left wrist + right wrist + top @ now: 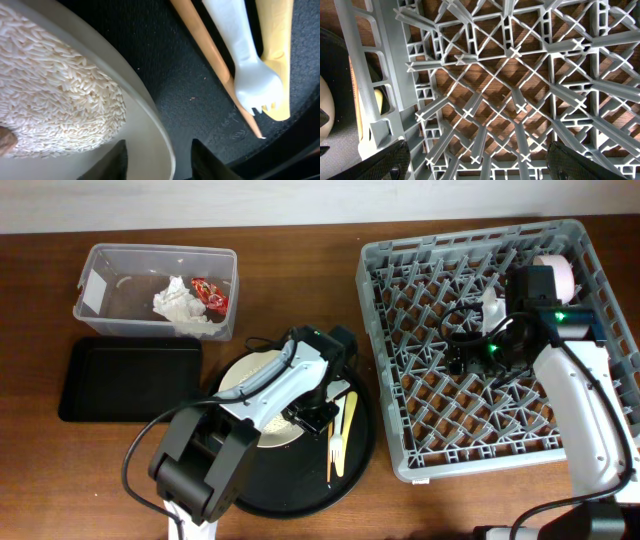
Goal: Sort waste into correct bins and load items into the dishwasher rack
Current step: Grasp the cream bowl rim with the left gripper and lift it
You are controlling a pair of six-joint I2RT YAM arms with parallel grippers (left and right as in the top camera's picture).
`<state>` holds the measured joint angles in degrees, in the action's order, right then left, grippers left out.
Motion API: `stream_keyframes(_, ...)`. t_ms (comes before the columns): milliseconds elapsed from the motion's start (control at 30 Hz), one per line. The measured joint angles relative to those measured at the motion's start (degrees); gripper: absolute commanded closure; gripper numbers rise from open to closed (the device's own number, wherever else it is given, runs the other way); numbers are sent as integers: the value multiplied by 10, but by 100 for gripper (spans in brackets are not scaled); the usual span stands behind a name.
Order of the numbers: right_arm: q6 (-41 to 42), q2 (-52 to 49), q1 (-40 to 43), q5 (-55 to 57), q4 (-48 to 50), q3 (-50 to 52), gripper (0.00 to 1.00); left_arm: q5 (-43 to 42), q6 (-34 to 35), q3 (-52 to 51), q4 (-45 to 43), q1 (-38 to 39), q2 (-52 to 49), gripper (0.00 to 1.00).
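Observation:
The large cream bowl (238, 375) stands on the round black tray (300, 490) and holds rice grains (55, 90) and a small brown bit (5, 142). My left gripper (315, 418) is open, and its fingers (162, 162) straddle the bowl's rim (150, 115). A wooden chopstick (210, 55), a white fork (250, 65) and a pale yellow utensil (277, 50) lie on the tray beside the bowl. My right gripper (462, 360) is open and empty inside the grey dishwasher rack (380, 380), above its lattice (485, 90). A pink bowl (553, 272) sits in the rack's far right corner.
The clear tub (100, 255) at the back left holds white tissues (178, 305) and a red wrapper (208, 293). The flat black tray (130, 380) lies in front of it.

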<state>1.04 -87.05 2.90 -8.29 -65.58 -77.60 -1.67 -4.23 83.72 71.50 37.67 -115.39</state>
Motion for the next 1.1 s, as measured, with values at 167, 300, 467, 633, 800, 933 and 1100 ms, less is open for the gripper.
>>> stream_keyframes(167,0,0,0,0,-1,0,9,-12,2,-16,-10,2,0,84)
stream_keyframes(300,0,0,0,0,-3,0,9,17,13,-30,-34,4,0,99)
stream_keyframes(467,0,0,0,0,-3,0,9,86,33,-26,-29,8,6,100)
stream_keyframes(633,0,0,0,0,-4,0,9,90,41,-26,-34,-34,108,100)
stream_keyframes(800,0,0,0,0,-4,0,9,79,40,-26,-35,-127,159,100)
stream_keyframes(933,0,0,0,0,-4,0,9,33,18,-26,-58,-201,159,100)
stream_keyframes(1100,0,0,0,0,-4,0,9,-53,-27,-26,-90,-284,162,100)
